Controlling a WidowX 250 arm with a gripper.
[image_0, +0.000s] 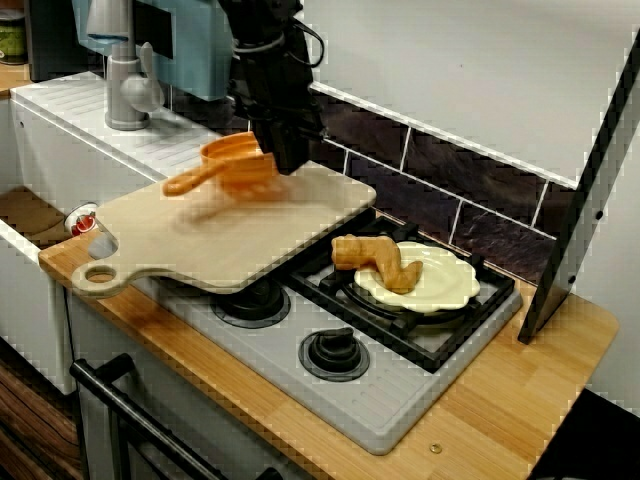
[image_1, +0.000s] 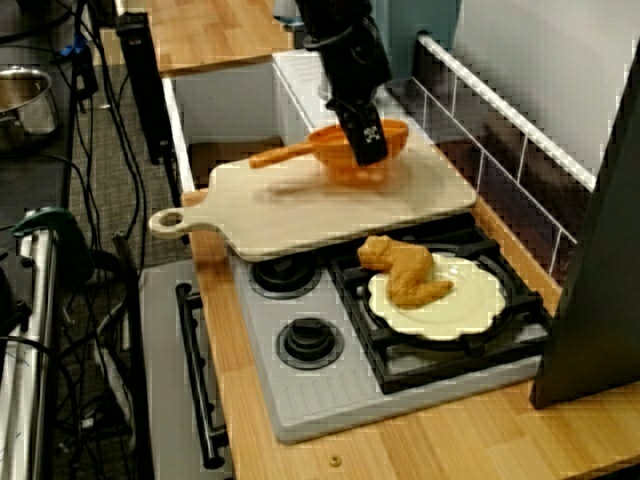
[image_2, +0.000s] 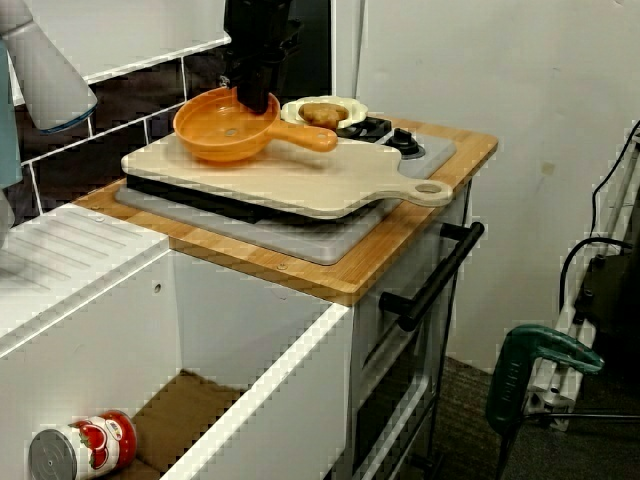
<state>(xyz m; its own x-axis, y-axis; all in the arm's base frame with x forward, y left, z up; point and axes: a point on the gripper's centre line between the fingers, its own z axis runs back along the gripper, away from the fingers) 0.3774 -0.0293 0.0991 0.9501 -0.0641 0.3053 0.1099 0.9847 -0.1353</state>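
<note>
An orange toy pan (image_0: 232, 160) hangs just over a pale wooden cutting board (image_0: 230, 245), its handle pointing toward the counter's front and its shadow falling on the board. My black gripper (image_0: 288, 160) comes down from above and is shut on the pan's far rim. From the stove's side, the gripper (image_1: 370, 152) covers the middle of the pan (image_1: 335, 145) above the board (image_1: 300, 210). From the sink side, the gripper (image_2: 254, 102) pinches the back rim of the pan (image_2: 225, 130) over the board (image_2: 300, 180).
The board lies across the stove's left burners. A brown toy pastry (image_0: 375, 258) rests on a cream plate (image_0: 448, 288) on the back right burner. A grey faucet (image_0: 125, 90) and sink are left, with a tomato can (image_2: 80, 450) inside. A dark panel (image_0: 580, 200) leans at right.
</note>
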